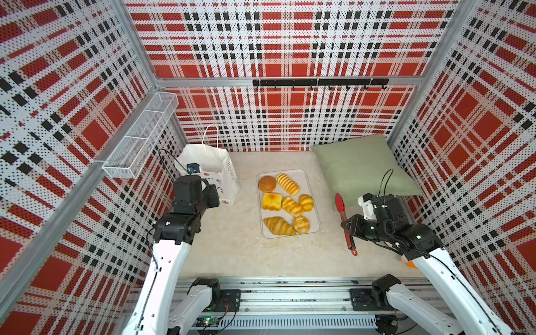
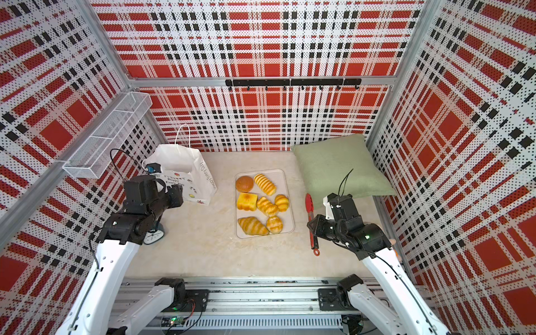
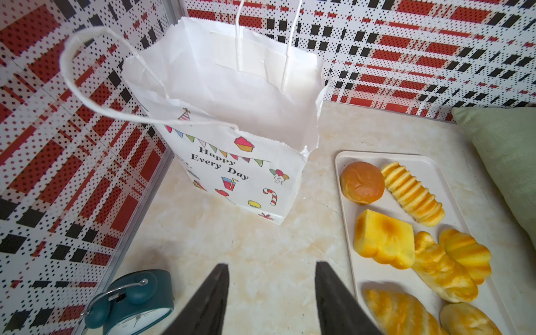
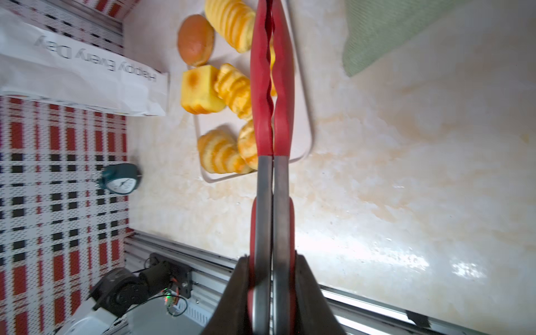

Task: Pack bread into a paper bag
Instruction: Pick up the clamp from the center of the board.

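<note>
We are only beginning. All seven pieces of bread are lying on the tray, and the bag, standing open left of the tray, is showing no bread inside, as far as we see. Our right gripper is squeezing the tongs shut, right of the tray. Our left gripper is hanging half open and empty, also left of the tray.

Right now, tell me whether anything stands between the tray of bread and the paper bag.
Nothing visible does. Only bare tabletop separates the tray of bread from the bag, whose mouth stands open. The clock sits well off that line.
</note>
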Controlling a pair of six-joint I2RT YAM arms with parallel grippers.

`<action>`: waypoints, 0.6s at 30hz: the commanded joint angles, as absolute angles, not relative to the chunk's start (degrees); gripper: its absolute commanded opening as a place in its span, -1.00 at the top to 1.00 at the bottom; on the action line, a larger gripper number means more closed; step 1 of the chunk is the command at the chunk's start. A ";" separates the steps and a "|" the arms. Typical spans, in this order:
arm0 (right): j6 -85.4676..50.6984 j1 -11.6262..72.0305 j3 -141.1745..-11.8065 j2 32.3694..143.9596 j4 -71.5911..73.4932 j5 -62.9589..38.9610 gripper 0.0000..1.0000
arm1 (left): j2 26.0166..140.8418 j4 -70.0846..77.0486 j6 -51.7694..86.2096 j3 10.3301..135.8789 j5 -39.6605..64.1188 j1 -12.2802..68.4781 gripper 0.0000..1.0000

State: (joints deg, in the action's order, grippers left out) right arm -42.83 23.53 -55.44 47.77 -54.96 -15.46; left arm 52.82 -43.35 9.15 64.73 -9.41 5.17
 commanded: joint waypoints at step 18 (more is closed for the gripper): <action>-38.81 27.80 -79.97 69.85 -6.94 -43.47 0.96 | 52.37 -3.65 24.56 62.99 42.82 18.29 -0.27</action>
